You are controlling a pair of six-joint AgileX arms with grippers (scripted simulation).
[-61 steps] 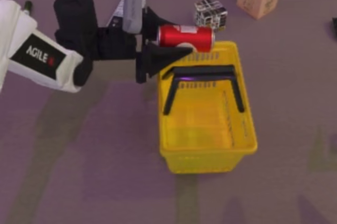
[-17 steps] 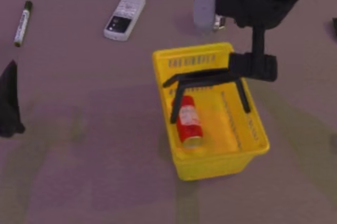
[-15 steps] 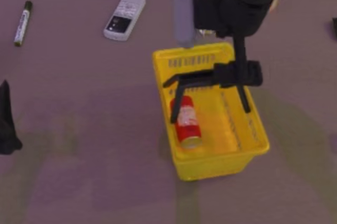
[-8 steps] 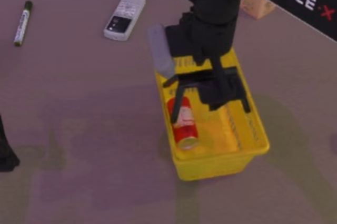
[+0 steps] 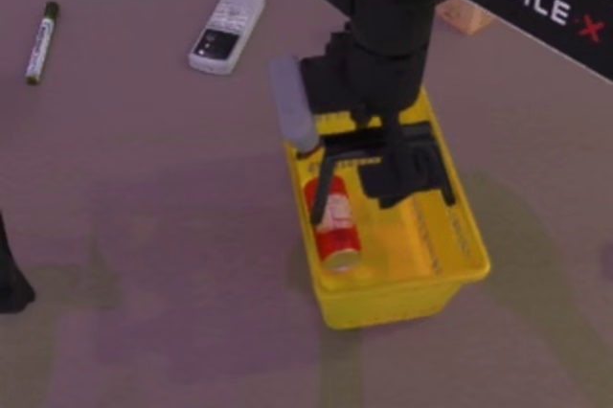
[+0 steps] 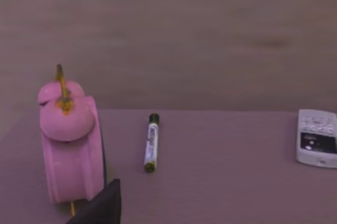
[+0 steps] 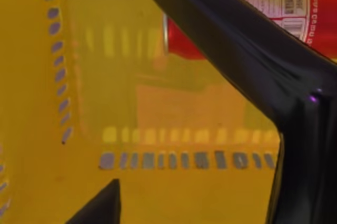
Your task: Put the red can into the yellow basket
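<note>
The small red cylindrical can [image 5: 332, 220] with its white label band lies on its side inside the large yellow slotted plastic basket [image 5: 460, 236] on the purple worktop [image 5: 172, 188] — toward the basket's left wall; the right gripper [image 5: 397, 164] hangs over the basket's black folding handle [image 5: 326, 170], and I cannot tell whether its jaws are parted or closed. The left gripper [image 5: 11, 279] sits parked at the worktop's left edge — its jaws' state cannot be told either.

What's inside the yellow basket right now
The red can lies on its side in the yellow basket. The right gripper hangs over the handle, covering the floor beneath it.
</note>
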